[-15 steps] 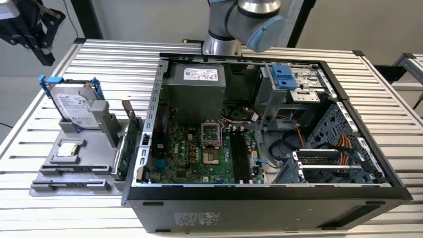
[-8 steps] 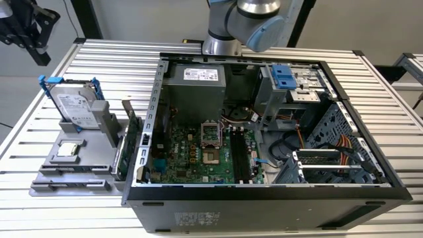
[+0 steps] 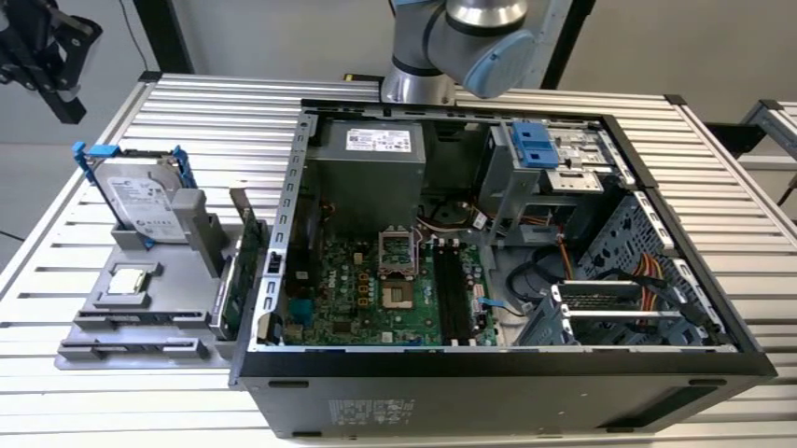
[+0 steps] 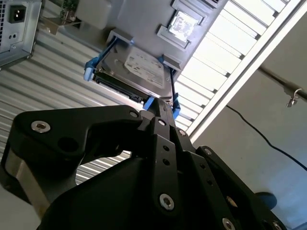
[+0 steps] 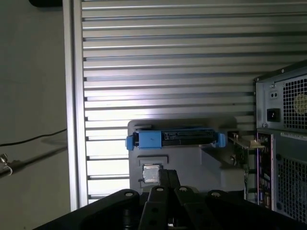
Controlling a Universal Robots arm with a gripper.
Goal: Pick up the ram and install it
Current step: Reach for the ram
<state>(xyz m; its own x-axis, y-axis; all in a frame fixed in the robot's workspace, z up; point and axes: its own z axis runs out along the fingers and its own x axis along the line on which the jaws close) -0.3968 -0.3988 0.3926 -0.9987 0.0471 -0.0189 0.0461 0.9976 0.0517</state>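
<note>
Ext. view: gripper is held high at the exterior view's left, well apart from the ram, which appears stood on edge in the grey holder on the surface. Second wrist view: fingers are seen together, nothing clamped, hard drive beyond. First wrist view: fingers are likewise together, over the holder.

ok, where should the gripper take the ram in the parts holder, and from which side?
Grip the ram by its upper long edge, near mid-length, coming straight down. It stands on edge in the gray holder, with the green expansion card close beside it, so a sideways approach looks cramped; the top edge looks free.
</note>
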